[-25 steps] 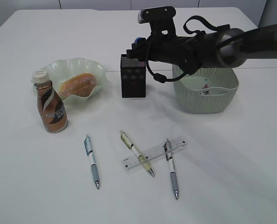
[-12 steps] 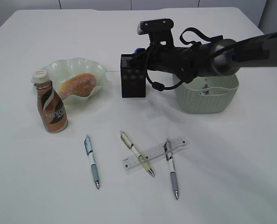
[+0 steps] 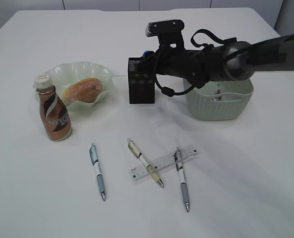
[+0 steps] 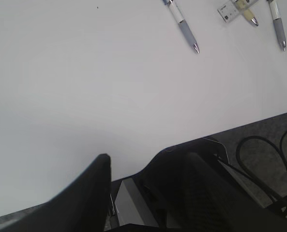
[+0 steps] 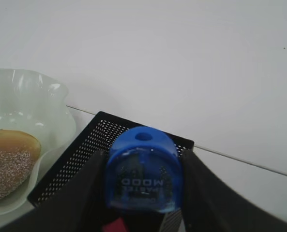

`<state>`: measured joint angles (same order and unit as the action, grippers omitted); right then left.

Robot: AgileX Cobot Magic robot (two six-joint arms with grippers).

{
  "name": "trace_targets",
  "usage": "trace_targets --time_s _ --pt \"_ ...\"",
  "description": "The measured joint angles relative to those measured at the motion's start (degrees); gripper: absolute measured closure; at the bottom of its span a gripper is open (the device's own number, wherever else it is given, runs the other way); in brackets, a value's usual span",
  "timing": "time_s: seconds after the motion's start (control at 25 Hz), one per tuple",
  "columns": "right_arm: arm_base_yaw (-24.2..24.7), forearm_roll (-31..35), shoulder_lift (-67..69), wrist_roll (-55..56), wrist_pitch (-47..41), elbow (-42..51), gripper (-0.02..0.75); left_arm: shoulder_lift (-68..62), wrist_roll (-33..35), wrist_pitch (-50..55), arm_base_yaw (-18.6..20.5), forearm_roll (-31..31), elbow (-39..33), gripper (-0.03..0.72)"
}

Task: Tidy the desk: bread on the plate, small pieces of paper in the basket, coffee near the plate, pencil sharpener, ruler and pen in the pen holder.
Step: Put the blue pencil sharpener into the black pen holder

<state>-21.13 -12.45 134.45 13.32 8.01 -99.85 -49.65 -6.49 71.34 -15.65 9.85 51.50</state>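
The right claw (image 5: pixel 142 193) was squeezed tight on the blue pencil sharpener (image 5: pixel 143 169). It held the sharpener right above the open top of the black pen holder (image 5: pixel 92 154). In the exterior view the right arm reached across the middle, with the claw over the pen holder (image 3: pixel 142 82).

The left claw (image 4: pixel 148 186) was high above the near edge of the worktop (image 4: pixel 109 87). Its fingers looked spread apart, with nothing between them.

What could go wrong? The sharpener sat close to the back rim of the pen holder. If the claw let go a bit off to the side, I think the sharpener could hit the rim and bounce out. The claw could also bump the pen holder and knock it over.

The bread (image 3: pixel 82 90) lay in the green plate (image 3: pixel 97 69). The coffee (image 3: pixel 53 115) stood just beside the plate. The basket (image 3: pixel 218 104) sat to the right of the pen holder, partly behind the arm. Something small lay inside it, but it was too little to tell what.

Three pens waited on the worktop: one alone (image 3: pixel 97 171), one yellowish (image 3: pixel 146 162) and one more (image 3: pixel 182 179). The last two lay across the ruler (image 3: pixel 162 162).

The worktop was plain and white. A dark floor with cables (image 4: pixel 264 150) showed past its edge.
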Motion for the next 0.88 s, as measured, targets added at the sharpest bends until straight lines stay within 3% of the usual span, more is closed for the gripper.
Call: trace_targets --time_s 0.88 --pt "-1.93 -0.08 0.63 4.91 -3.41 -3.98 0.356 0.0 0.0 0.0 0.0 0.0 0.0 0.335"
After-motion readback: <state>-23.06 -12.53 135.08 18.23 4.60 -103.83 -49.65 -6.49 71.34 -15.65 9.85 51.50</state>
